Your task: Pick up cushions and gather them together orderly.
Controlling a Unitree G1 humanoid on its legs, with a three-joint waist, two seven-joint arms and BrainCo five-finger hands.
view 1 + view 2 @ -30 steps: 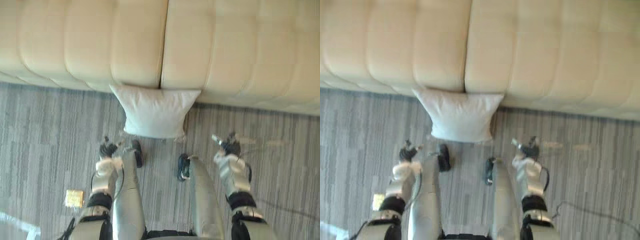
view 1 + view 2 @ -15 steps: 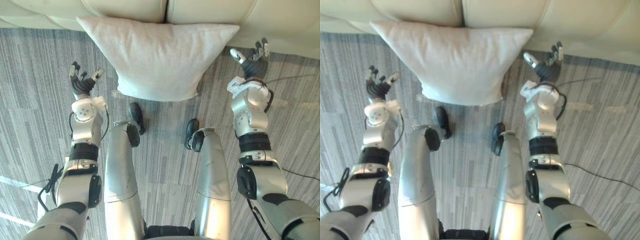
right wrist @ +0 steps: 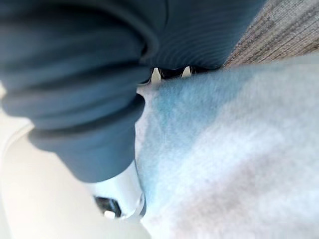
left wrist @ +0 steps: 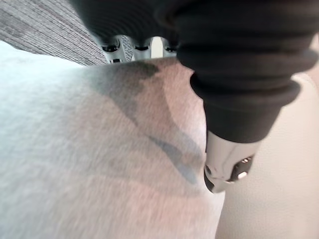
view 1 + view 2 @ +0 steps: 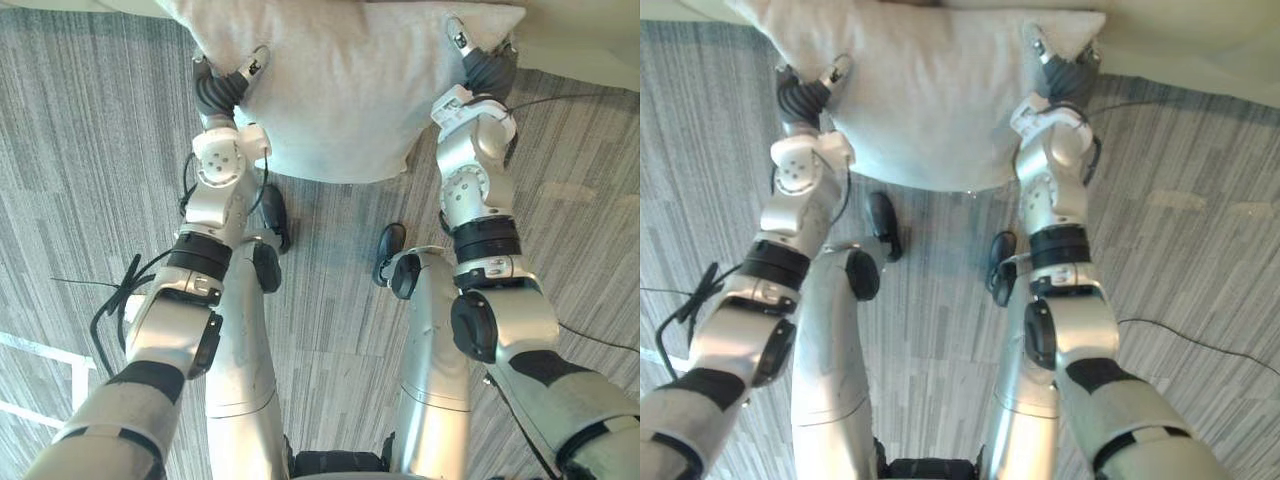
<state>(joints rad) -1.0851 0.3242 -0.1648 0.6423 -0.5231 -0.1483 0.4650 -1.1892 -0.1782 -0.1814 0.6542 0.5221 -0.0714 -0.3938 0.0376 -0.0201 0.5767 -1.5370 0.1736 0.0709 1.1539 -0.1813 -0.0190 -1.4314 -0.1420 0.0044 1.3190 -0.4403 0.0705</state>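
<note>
You're looking down on grey striped carpet [image 5: 80, 150], with a cream sofa [image 5: 585, 35] along its far edge. Your left hand [image 5: 216, 92] sits at the left side of the white cushion [image 5: 350, 100], thumb laid on its front face; you cannot tell whether it grips. The cushion stands at the carpet's far edge, against the sofa. Your right hand [image 5: 487, 70] is at the cushion's right side, thumb likewise on the cloth, its hold just as unreadable
</note>
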